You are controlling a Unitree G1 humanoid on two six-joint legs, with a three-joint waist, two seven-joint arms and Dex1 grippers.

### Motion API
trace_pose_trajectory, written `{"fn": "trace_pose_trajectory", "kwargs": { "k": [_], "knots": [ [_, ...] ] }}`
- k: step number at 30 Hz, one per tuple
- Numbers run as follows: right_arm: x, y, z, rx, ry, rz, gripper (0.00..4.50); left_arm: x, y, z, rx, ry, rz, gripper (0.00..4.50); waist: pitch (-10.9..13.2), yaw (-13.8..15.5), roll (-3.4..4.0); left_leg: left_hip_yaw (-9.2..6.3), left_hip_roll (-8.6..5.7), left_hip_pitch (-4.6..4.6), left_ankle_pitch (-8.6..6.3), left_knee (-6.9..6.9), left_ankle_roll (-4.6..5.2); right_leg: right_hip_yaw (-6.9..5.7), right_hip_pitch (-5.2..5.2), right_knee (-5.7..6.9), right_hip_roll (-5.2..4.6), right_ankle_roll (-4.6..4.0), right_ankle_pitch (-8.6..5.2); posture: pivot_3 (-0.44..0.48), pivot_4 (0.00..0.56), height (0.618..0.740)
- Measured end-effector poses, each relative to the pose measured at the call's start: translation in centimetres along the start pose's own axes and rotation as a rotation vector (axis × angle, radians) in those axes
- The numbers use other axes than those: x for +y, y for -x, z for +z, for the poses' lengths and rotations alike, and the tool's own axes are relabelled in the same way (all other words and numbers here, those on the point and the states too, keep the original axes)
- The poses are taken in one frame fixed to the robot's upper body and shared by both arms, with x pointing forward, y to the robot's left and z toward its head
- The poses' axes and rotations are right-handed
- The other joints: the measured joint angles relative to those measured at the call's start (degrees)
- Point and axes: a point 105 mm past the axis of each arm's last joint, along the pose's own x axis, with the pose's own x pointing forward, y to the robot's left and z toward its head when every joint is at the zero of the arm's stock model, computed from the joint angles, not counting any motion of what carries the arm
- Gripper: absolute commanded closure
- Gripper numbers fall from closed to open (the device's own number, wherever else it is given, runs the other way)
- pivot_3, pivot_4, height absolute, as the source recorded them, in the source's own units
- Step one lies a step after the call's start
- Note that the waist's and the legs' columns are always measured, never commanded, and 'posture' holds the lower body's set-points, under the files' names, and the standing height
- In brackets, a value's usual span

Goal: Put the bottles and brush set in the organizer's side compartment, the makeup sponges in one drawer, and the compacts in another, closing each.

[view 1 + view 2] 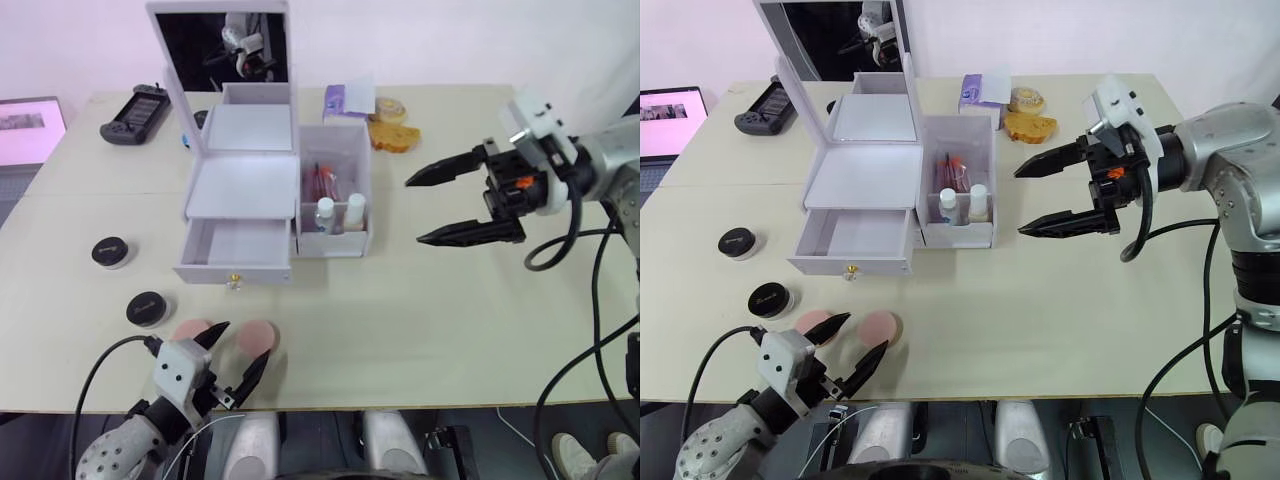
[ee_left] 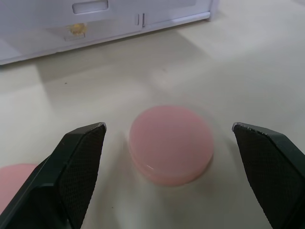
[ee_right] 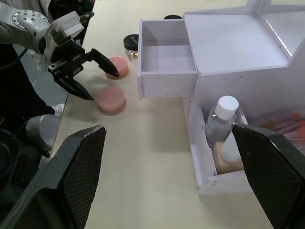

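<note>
The white organizer (image 1: 243, 160) stands mid-table with its mirror lid up. Its lower drawer (image 1: 240, 243) is pulled out and empty. In the side compartment (image 1: 336, 238) stand two white-capped bottles (image 1: 325, 212), with the brush set (image 1: 320, 182) behind them. Two pink makeup sponges (image 1: 260, 335) (image 1: 187, 329) lie near the table's front edge. My left gripper (image 1: 243, 343) is open, its fingers spread around the right one (image 2: 171, 143) without touching it. Two black-lidded compacts (image 1: 110, 252) (image 1: 147, 308) sit left of the drawer. My right gripper (image 1: 414, 211) hangs open and empty, right of the organizer.
Behind the organizer lie a purple tissue pack (image 1: 345, 100), a tape roll (image 1: 390, 105) and a yellow-brown object (image 1: 393, 136). A black handheld controller (image 1: 138, 112) and a laptop (image 1: 25, 130) are at the far left. The table's front edge (image 1: 400, 405) runs just below the sponges.
</note>
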Motion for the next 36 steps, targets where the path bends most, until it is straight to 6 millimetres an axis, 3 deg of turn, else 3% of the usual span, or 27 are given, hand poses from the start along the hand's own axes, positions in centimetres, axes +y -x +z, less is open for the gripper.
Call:
{"fn": "trace_pose_trajectory", "kwargs": {
  "k": [6, 17, 20, 22, 23, 36],
  "knots": [
    [0.3, 0.0, 0.3, -0.004, 0.008, 0.009, 0.0, 0.0, -0.8, -1.3, 0.006, -0.006, -0.018, 0.02, 0.0, 0.1, 0.0, 0.0, 0.0, 0.0, 0.0, 0.0, 0.0, 0.0, 0.0, 0.0, 0.0, 0.0, 0.0, 0.0, 0.15, 0.74],
    [1.3, 0.1, 1.0, -0.004, 0.001, 0.022, 0.0, -0.7, -2.6, -1.0, -0.032, -0.036, -0.083, 0.02, 0.0, 0.3, 0.02, -0.01, 0.0, 0.01, 0.0, 0.0, 0.0, 0.0, 0.01, 0.02, 0.0, 0.02, 0.01, 0.0, 0.15, 0.74],
    [1.4, 0.1, 0.7, 0.001, -0.011, 0.018, 0.0, -0.6, -2.6, -1.0, -0.028, -0.04, -0.081, 0.87, 0.0, 0.5, 0.02, 0.0, 0.0, 0.01, 0.0, 0.01, 0.0, 0.0, 0.01, 0.02, 0.0, 0.02, 0.01, 0.0, 0.15, 0.74],
    [1.4, 0.1, 0.6, 0.003, -0.013, 0.012, 0.0, -0.6, -2.5, -1.0, -0.031, -0.044, -0.08, 1.78, 0.0, 0.5, 0.02, 0.0, 0.0, 0.01, 0.0, 0.0, 0.0, 0.0, 0.01, 0.01, 0.0, 0.02, 0.01, 0.0, 0.15, 0.74],
    [1.4, 0.2, 0.6, 0.003, -0.013, 0.01, 0.0, -0.5, -2.5, -0.8, -0.036, -0.052, -0.081, 1.91, 0.0, 0.7, 0.04, 0.0, 0.0, 0.01, 0.0, 0.0, 0.0, 0.0, 0.01, 0.01, 0.0, 0.02, 0.01, 0.0, 0.15, 0.74],
    [1.2, 0.1, 0.7, 0.0, -0.002, -0.009, 0.0, -0.5, -2.5, -0.2, -0.043, -0.061, -0.083, 1.91, 0.0, 1.3, 0.07, 0.0, 0.0, 0.01, 0.0, 0.0, 0.0, 0.0, 0.01, 0.01, 0.0, 0.02, 0.01, 0.0, 0.15, 0.74]
  ]
}}
